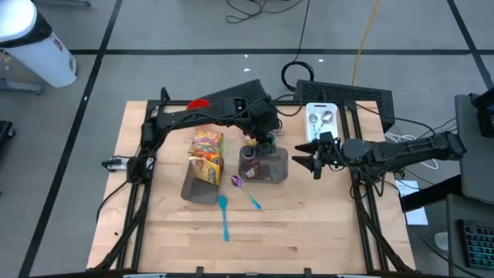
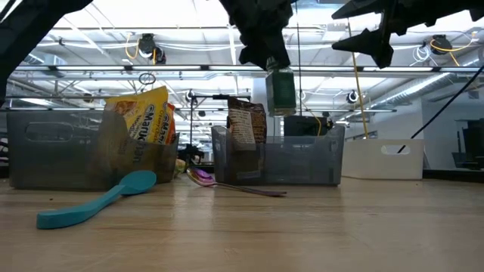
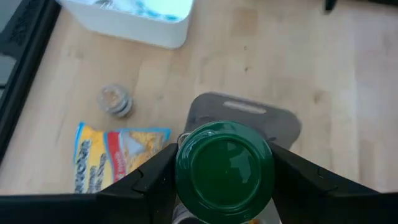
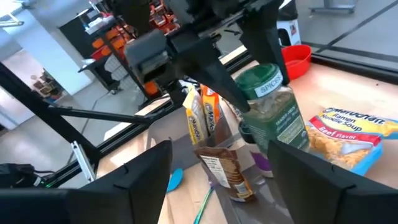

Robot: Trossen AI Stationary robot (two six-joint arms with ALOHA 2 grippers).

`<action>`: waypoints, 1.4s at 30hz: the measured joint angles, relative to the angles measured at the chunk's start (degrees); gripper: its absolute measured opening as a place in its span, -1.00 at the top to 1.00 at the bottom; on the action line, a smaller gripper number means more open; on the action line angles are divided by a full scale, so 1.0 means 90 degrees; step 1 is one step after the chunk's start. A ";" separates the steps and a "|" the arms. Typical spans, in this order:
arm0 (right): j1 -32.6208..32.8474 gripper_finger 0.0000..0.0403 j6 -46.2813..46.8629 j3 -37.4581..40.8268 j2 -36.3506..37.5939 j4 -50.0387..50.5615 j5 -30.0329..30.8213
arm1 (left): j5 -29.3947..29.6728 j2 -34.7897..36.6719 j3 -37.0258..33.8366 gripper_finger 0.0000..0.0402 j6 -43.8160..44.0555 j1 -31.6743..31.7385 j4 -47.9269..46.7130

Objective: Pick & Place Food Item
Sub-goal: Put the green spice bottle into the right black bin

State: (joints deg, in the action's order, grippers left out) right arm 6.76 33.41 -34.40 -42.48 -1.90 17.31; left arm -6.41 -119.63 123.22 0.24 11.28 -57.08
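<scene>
Left to right: grey plastic bin already holds a yellow noodle packet; teal plastic spoon lies on the table. Left gripper is clamped on a green-lidded glass spice jar, lifted above the second grey bin, which holds a brown pouch. Jar likely still needs lowering and release. Right gripper hangs beside that bin, fingers apart, empty.

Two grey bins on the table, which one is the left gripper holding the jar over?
The right-hand grey bin, the one with the brown pouch standing in it. The left gripper holds the green-lidded spice jar above it; the other bin holds the yellow noodle packets.
</scene>
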 joint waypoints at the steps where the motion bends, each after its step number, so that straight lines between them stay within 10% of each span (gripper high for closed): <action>1: 0.0032 -0.27 0.0000 0.0000 -0.0004 0.0018 0.0079 | 0.0070 0.0000 0.0000 -0.06 0.0014 -0.0030 -0.0058; 42: 0.0178 -0.26 0.0221 -0.0001 -0.0007 0.0048 0.0402 | 0.0408 0.0000 -0.1957 -0.06 0.0922 -0.0393 0.1602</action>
State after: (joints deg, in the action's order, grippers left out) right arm 8.36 35.39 -34.41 -42.54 -1.48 20.93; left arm -2.74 -119.63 105.60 8.53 7.74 -42.66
